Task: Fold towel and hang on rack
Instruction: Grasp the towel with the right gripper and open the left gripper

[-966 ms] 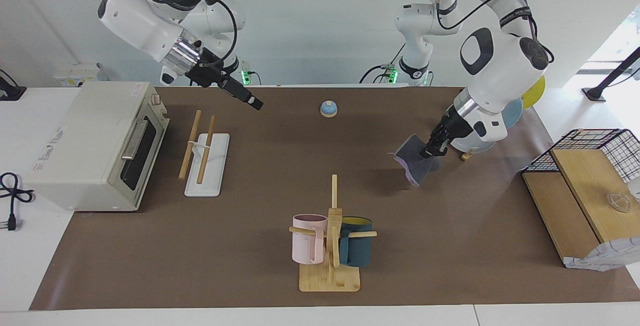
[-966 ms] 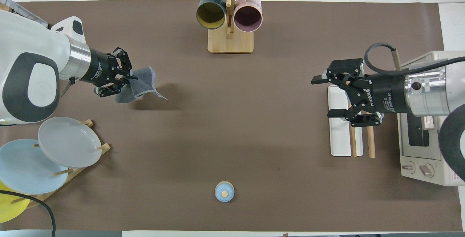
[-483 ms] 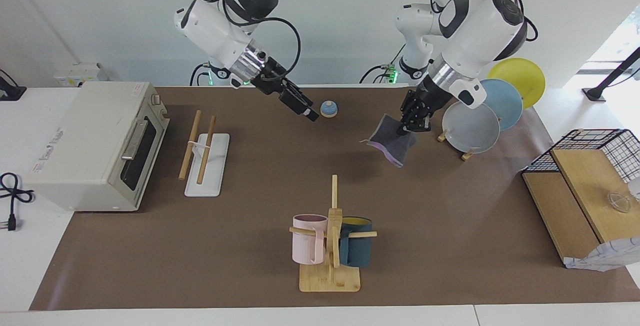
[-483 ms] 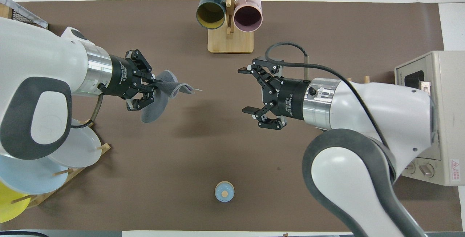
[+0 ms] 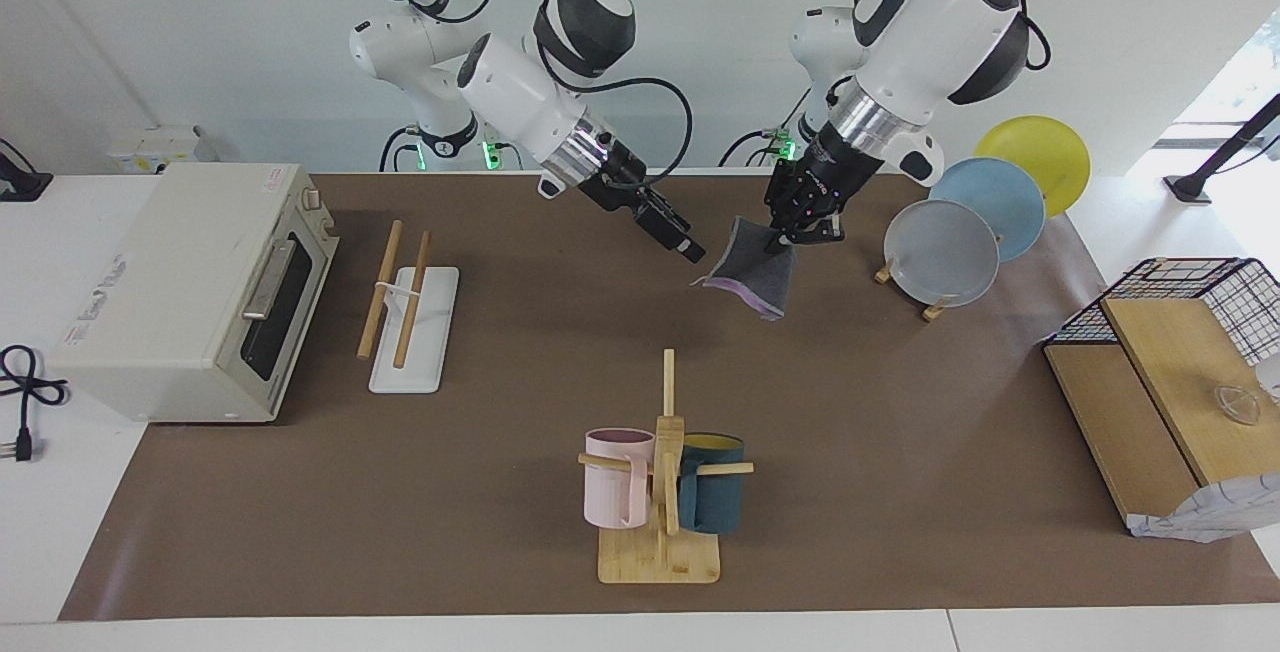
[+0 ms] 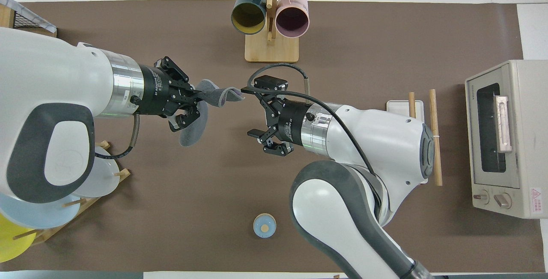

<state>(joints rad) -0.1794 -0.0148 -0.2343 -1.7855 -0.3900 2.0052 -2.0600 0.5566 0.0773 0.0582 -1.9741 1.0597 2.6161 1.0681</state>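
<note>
Oven (image 5: 190, 292): a white box at the right arm's end of the table, door shut.
Rack (image 5: 405, 307): just beside the oven, two wood rods on a flat white base, nothing hanging on it.
Right gripper (image 5: 690, 252): up in the air over the middle of the mat, fingers spread wide and holding nothing. Its tip is just beside the loose corner of the towel.
Towel (image 5: 752, 274): hanging in the air, well apart from the rack. The grey side shows, with a thin purple edge at the bottom. It droops in a soft bend, not a neat fold.
Left gripper (image 5: 795, 222): fingers pinched tight on the top edge of the towel, over the mat near the plates.
Plates (image 5: 940, 252): grey, blue and yellow, standing in a small wood stand at the left arm's end.
Mugs (image 5: 665, 482): pink and dark blue, on a wood tree farther from the robots.
What could go wrong: the loose corner is floppy, so the right gripper may close on air and miss it.
Also: it may grab the wrong spot, and the fold would come out crooked.
Also: if the arms pull apart too hard, the towel could slip from the left gripper and drop on the mat.
</note>
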